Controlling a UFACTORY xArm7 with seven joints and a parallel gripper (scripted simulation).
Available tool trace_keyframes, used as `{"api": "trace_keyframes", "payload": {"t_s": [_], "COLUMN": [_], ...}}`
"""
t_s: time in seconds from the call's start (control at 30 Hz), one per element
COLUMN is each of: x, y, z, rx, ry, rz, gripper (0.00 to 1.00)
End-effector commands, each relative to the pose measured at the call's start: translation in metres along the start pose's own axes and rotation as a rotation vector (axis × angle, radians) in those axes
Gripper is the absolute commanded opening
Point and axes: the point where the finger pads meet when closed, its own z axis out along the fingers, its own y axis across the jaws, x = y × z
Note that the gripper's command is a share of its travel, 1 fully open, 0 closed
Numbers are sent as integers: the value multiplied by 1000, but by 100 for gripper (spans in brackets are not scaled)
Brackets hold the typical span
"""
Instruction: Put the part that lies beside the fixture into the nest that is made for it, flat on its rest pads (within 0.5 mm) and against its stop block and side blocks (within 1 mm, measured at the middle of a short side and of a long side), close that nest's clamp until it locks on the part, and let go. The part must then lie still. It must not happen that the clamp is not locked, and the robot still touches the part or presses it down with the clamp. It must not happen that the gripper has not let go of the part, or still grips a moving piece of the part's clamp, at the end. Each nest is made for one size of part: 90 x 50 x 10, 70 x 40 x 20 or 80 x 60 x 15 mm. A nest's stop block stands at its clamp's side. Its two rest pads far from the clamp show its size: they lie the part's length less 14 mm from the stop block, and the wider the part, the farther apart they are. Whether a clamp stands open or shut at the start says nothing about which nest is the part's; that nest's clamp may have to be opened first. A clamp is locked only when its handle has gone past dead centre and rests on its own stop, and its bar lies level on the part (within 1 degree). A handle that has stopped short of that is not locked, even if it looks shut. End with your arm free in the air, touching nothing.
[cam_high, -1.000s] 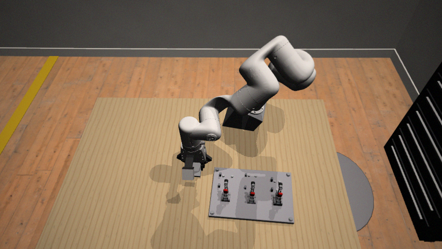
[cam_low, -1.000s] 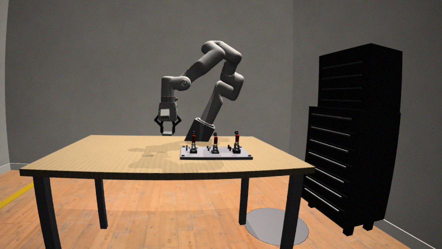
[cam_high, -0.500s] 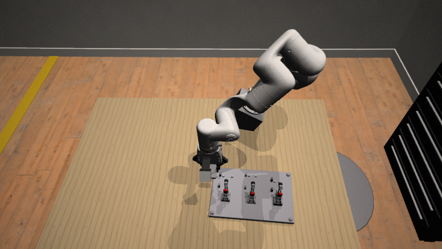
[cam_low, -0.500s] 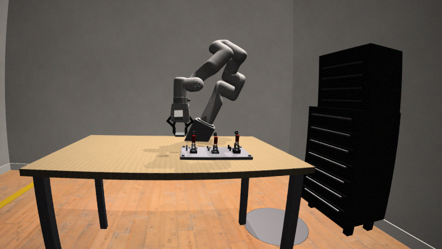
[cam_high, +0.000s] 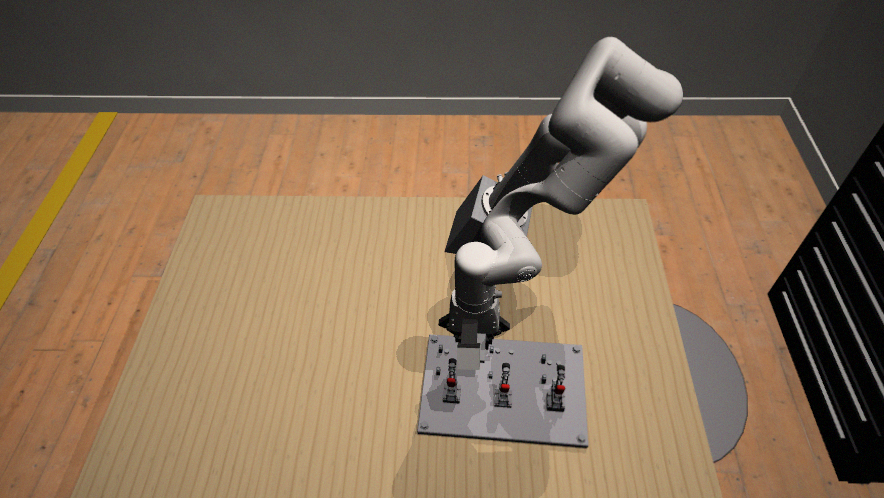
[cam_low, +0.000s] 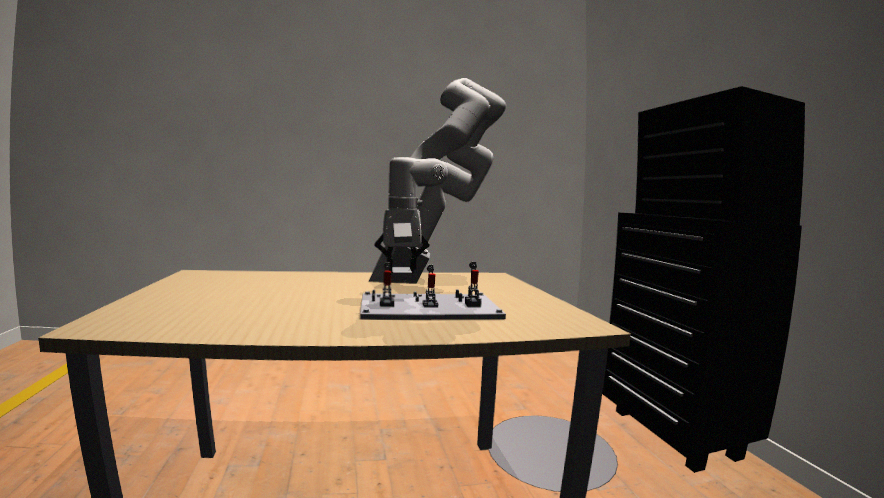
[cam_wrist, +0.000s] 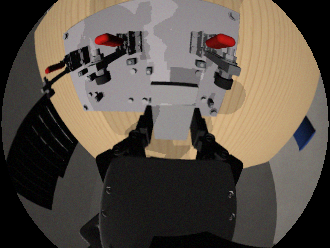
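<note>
1. State: the xArm Gripper (cam_high: 473, 341) (cam_low: 402, 268) (cam_wrist: 172, 114) is grasping the grey rectangular part (cam_high: 482, 353) (cam_low: 402, 270) (cam_wrist: 172, 122) by its two long sides. The part hangs above the rear of the fixture plate (cam_high: 507, 426) (cam_low: 433, 315) (cam_wrist: 170, 25), seemingly not in contact.

2. Direction from end effector: the part lies between the fingertips, directly below the palm. In the wrist view it extends toward 12 o'clock. Only this one arm is available.

3. Position over fixture: top view puts the part between the left-hand toggle clamp (cam_high: 451, 395) (cam_low: 387, 301) (cam_wrist: 196, 42) at about 7 o'clock and the middle toggle clamp (cam_high: 502, 400) (cam_low: 430, 302) (cam_wrist: 135, 42) at about 5.

4. Orientation: broad face looks near level; long axis judged to run 12-to-6 in the wrist view, and roughly likewise from above, nearly parallel to the clamp bars. One short end points at the clamp row.

5. Next move, judged: keep that heading, shift sideways over the matching nest, then lower. Which nest matches cannot be told here. Risk: a low clamp bar could catch the leading end.
</note>
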Motion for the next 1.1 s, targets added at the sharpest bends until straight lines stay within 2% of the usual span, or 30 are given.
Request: {"api": "trace_keyframes", "payload": {"t_s": [0.0, 0.13, 0.43, 1.07], "x": [2, 2, 2, 2], "y": [-33, -52, -69, -72], "z": [-2, -1, 0, 0], "rx": [-9, -9, -9, -9], "ry": [5, 5, 5, 5], "rz": [4, 4, 4, 4], "gripper": [0, 0, 0, 0]}}
